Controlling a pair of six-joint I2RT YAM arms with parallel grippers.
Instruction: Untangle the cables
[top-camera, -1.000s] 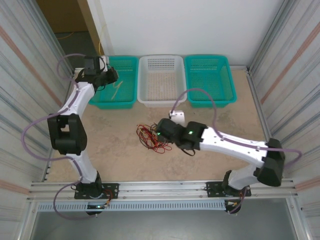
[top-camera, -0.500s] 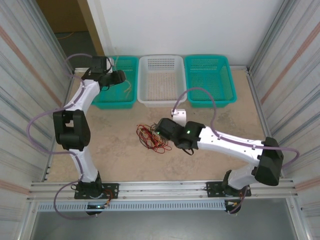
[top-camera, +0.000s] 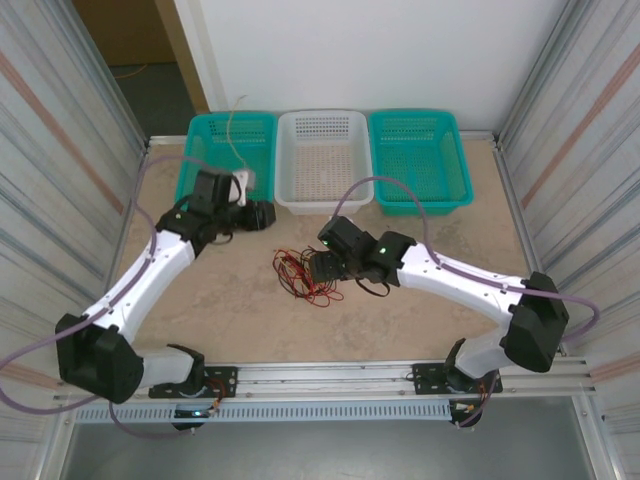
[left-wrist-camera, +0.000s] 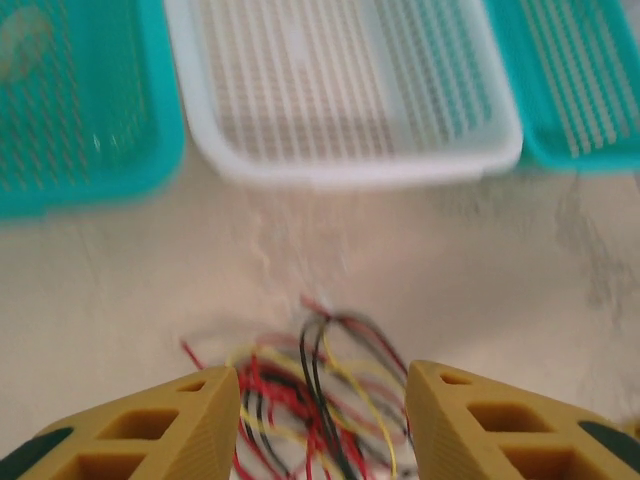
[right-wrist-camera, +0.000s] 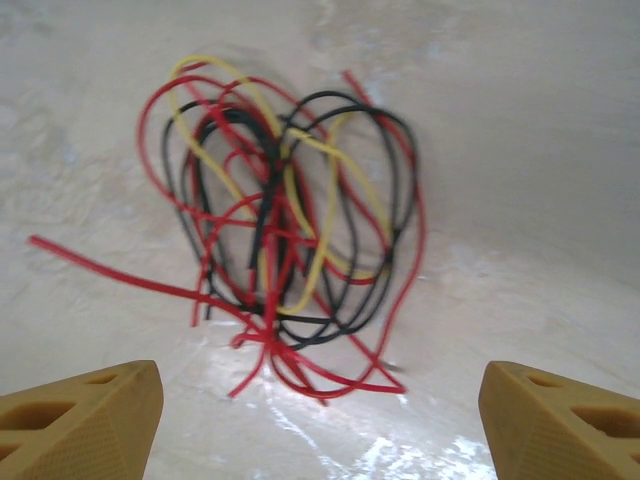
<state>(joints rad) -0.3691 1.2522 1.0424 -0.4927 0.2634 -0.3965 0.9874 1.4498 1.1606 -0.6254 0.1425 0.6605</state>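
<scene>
As cables (right-wrist-camera: 290, 240) lie tangled — ahead of right fingers (right-wrist-camera: 80, 420), untouched

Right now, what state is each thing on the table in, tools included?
Cables, tangled in one loose heap.
Left tool, open, nothing held.
Right tool, open wide above the heap.
Left teal basket, upright, seems to hold one pale wire.
White basket, upright, empty.
Right teal basket, upright, empty.
</scene>
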